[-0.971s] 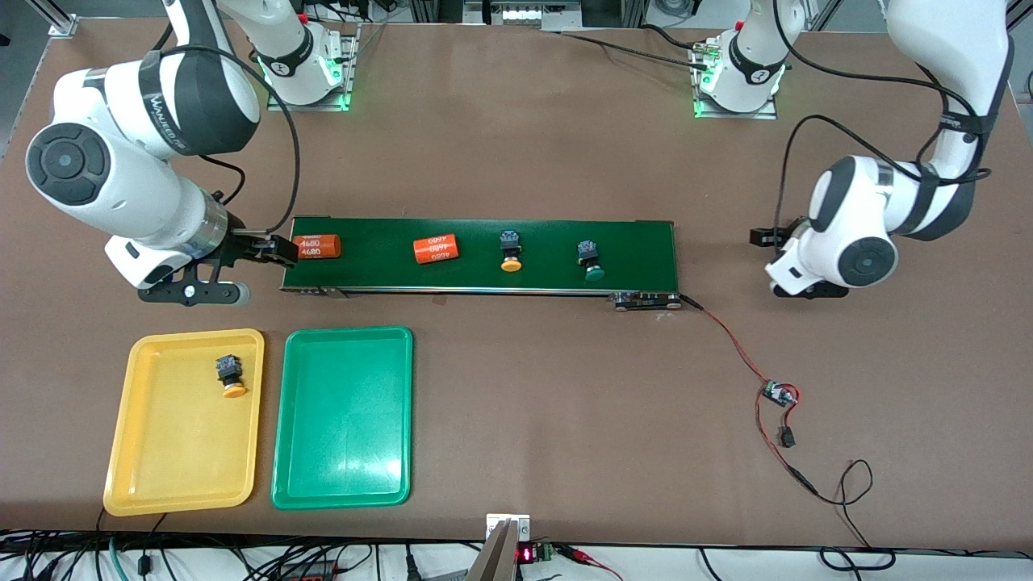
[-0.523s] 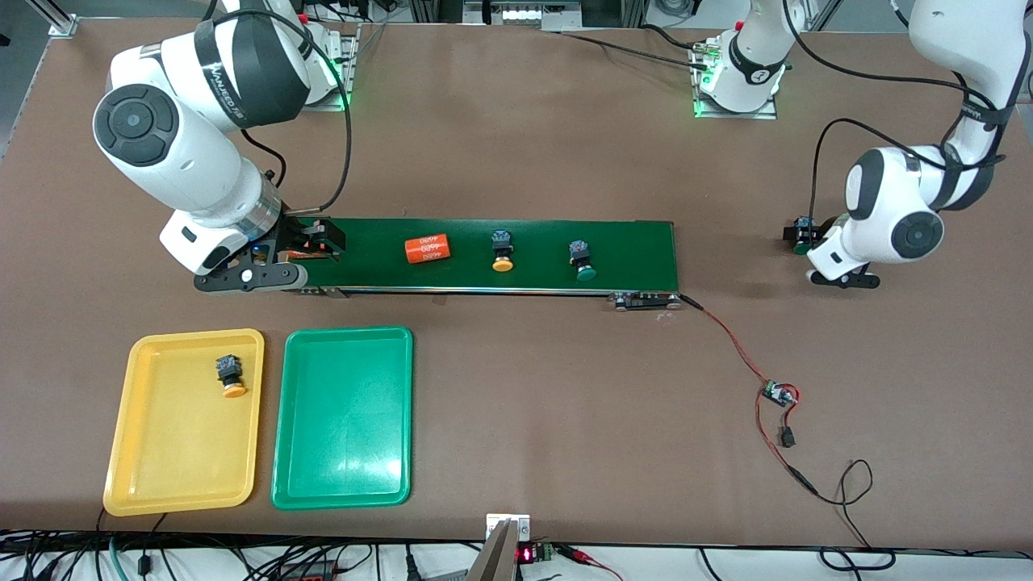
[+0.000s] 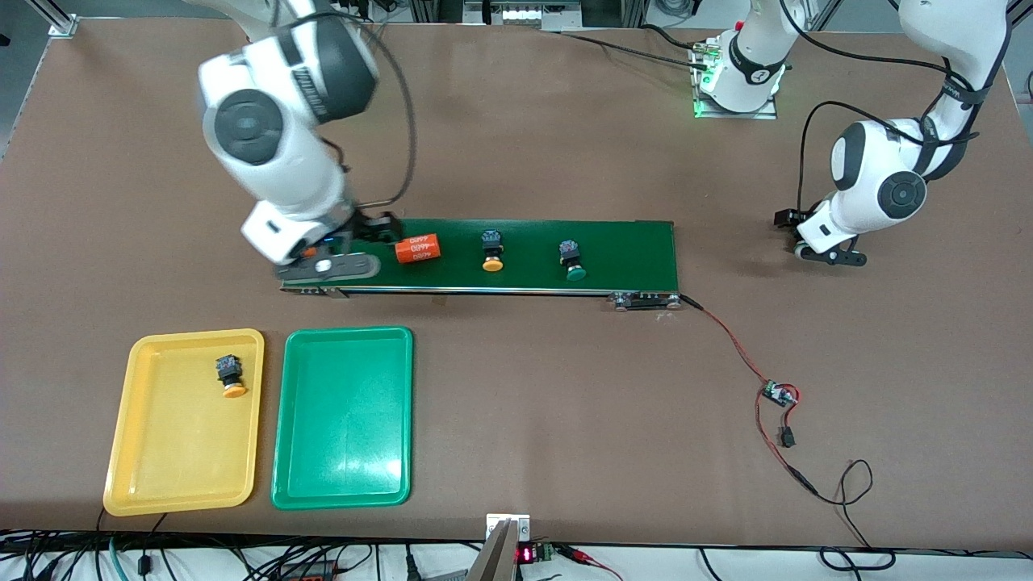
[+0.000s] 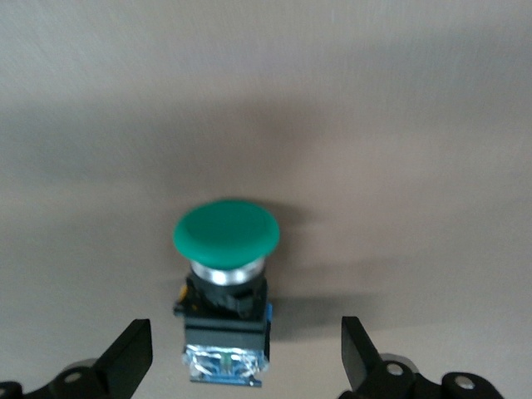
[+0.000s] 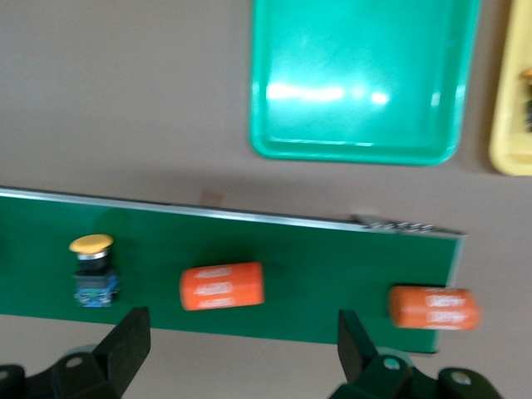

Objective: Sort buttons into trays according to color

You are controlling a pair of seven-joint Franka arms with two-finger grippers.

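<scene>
Two buttons ride the dark-green belt: a yellow-capped one and a green-capped one. Another yellow-capped button lies in the yellow tray. The green tray beside it holds nothing. My right gripper hangs open over the belt's end toward the right arm, empty. My left gripper is low over the table off the belt's other end. It is open astride a green-capped button lying on the table, fingers clear of it.
An orange cylinder marked 4680 lies on the belt by the right gripper, and a second one sits at the belt's end. A red-and-black wire with a small circuit board trails from the belt toward the front camera.
The right arm swung from beside the belt's end to over it. The cylinders and buttons on the belt shifted toward the right arm's end. The left gripper moved down and sideways.
</scene>
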